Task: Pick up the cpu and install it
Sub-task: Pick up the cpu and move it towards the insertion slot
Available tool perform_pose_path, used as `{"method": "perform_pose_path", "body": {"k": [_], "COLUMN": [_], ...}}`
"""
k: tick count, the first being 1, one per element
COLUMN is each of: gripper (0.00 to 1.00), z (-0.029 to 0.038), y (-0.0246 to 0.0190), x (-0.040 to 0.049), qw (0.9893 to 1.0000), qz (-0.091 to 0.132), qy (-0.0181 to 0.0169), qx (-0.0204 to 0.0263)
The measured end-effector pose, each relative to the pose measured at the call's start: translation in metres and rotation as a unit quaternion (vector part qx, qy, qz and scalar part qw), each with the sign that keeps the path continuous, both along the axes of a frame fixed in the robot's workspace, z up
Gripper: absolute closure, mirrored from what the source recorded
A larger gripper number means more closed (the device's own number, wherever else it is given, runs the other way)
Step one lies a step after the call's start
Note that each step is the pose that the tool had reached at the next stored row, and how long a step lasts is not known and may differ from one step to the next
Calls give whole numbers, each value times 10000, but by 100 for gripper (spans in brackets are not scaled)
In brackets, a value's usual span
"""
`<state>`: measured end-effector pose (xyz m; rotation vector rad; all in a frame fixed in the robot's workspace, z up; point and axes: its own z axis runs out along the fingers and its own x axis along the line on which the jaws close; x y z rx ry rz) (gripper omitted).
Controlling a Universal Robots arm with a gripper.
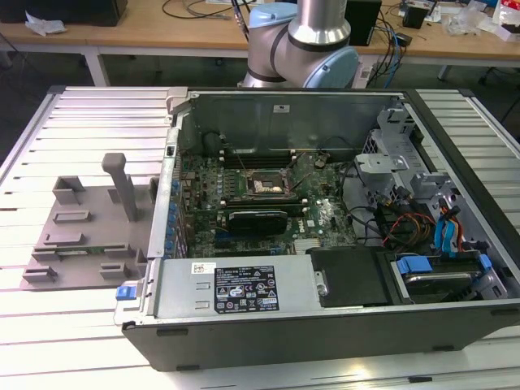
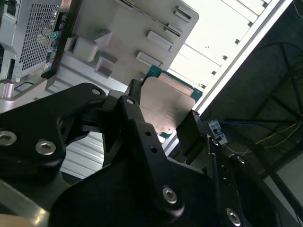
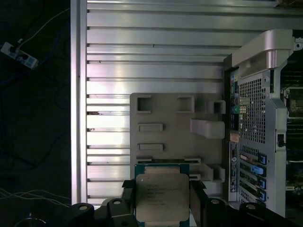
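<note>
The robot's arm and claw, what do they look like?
The arm is a shiny silver tube with light blue caps on its round joints. The claw is black, with two chunky jointed fingers held together by small round silver screws.

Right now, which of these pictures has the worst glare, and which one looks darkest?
In the second wrist view the slatted table is washed out white behind the dark gripper holding the cpu; the first wrist view is dimmest, with a bluish cast; the exterior view is evenly lit.
</note>
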<state>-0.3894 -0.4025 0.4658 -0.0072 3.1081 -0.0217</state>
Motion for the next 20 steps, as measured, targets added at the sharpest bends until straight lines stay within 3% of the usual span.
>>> {"method": "perform_pose_path", "body": {"k": [11, 20], "gripper": [45, 45], "z": [153, 223], "y": [0, 0], "x": [0, 0], "qw": [10000, 10000], "qz": [0, 0], "qy": [0, 0], "qx": [-4, -3]}}
